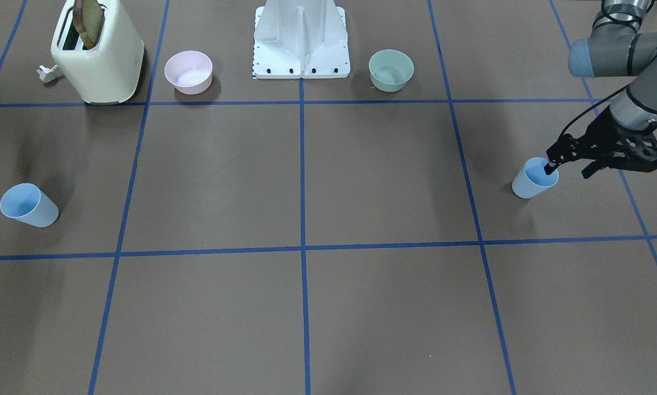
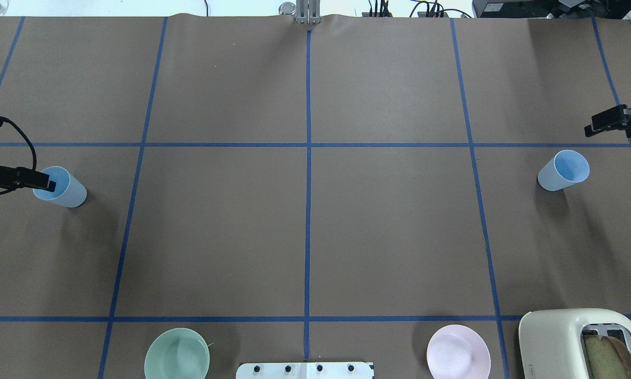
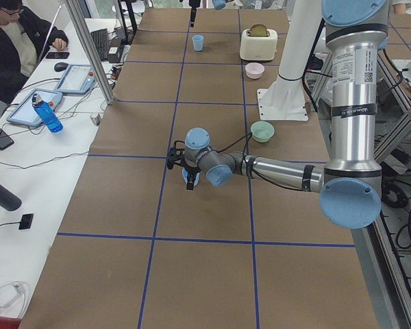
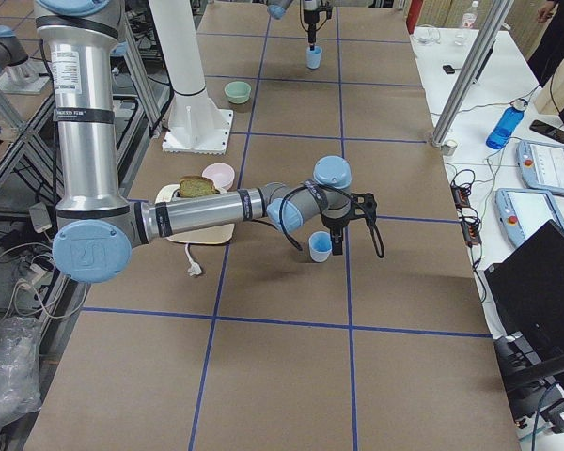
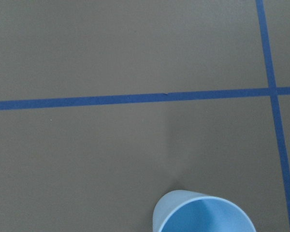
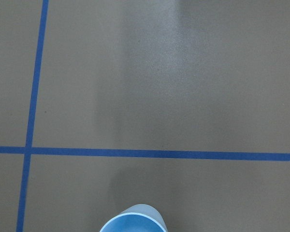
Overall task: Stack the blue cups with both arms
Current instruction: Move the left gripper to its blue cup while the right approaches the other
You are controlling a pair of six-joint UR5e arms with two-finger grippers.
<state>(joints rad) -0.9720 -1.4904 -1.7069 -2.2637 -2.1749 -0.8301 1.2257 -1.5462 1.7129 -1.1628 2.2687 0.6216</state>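
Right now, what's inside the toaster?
A brown bread slice stands in one slot of the cream toaster; its lower part is hidden, and the other slot looks empty.

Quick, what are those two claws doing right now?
Left gripper: open, fingers above a blue cup.
Right gripper: open, near the other blue cup, not holding it.

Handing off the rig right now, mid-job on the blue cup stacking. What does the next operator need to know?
Left gripper: open, fingers still above the left-side cup; not closed on it.
Right gripper: near the right-side cup, not holding it; open.
Both cups stand upright at opposite ends of the table.
Done: nothing lifted, nothing stacked.
Remaining: grasp both cups, bring them together, nest one in the other.
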